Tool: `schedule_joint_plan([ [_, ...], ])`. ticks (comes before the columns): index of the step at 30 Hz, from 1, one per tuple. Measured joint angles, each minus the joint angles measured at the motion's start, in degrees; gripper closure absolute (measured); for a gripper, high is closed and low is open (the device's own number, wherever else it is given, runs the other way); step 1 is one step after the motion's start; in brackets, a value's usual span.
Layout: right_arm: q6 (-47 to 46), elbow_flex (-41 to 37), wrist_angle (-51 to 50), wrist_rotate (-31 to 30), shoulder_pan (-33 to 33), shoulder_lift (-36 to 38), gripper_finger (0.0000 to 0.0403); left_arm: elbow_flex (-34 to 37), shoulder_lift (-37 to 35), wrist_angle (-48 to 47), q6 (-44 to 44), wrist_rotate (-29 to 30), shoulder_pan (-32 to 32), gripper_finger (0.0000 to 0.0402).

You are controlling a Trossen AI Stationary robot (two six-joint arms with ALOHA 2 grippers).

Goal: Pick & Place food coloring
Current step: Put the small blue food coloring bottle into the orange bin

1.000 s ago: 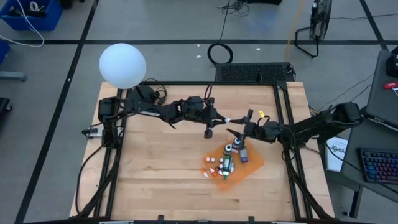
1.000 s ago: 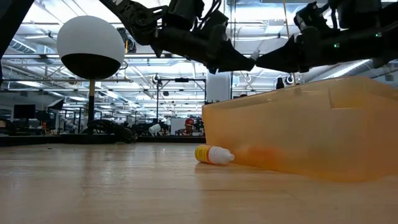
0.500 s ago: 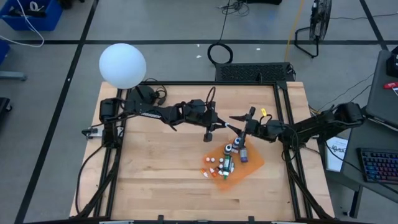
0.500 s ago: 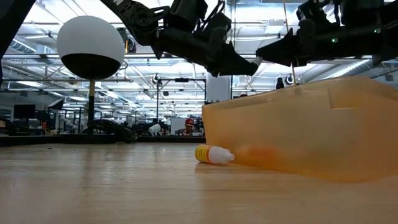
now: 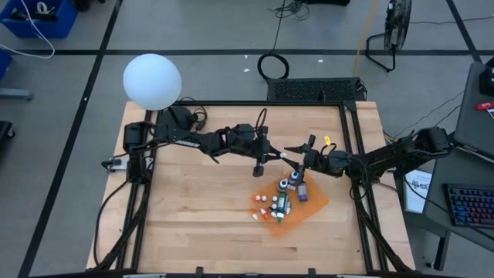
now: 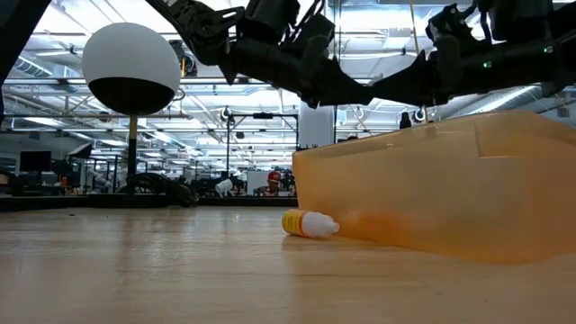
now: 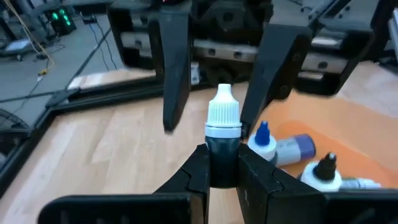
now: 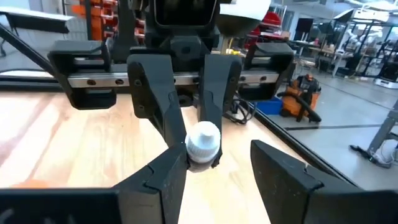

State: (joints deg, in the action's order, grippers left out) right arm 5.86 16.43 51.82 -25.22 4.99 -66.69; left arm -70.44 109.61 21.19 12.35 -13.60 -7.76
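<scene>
Bottle (image 7: 222, 146) base hidden between fingers (image 7: 193, 174)

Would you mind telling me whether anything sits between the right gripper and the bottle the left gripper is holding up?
Nothing visible does. The left gripper is shut on a dark bottle with a white cap, and the right gripper is open, one finger on each side of that cap. Most of the other bottles lie below on the orange tray.
</scene>
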Motion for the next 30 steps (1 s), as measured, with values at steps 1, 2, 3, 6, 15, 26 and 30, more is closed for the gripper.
schedule_joint_plan([
  [1,-0.3,0.0,0.0,0.1,0.0,0.0,0.0236,0.0,0.0,0.4,0.0,0.0,0.0,0.035],
  [2,-0.5,0.0,0.0,0.2,0.0,0.1,0.0236,0.0,-0.1,0.4,0.0,-0.1,0.0,0.035],
  [3,-0.6,0.0,0.0,0.2,0.0,0.1,0.0236,0.0,-0.1,0.4,0.0,-0.1,0.0,0.035],
  [6,-0.6,0.0,0.0,0.5,0.0,0.0,0.0236,0.0,-0.1,0.3,0.0,-0.4,0.0,0.035],
  [15,-0.6,0.0,0.4,1.5,0.0,0.0,0.0236,0.0,-0.1,0.2,-0.4,-1.3,0.0,0.035],
  [26,-0.7,0.0,0.7,3.0,0.0,0.0,0.0236,0.0,-0.1,-0.3,-0.6,-1.5,0.0,0.035],
  [30,-0.7,0.0,1.3,4.6,0.0,0.1,0.024,0.0,-0.1,-0.5,-0.6,-1.6,0.0,0.035],
])
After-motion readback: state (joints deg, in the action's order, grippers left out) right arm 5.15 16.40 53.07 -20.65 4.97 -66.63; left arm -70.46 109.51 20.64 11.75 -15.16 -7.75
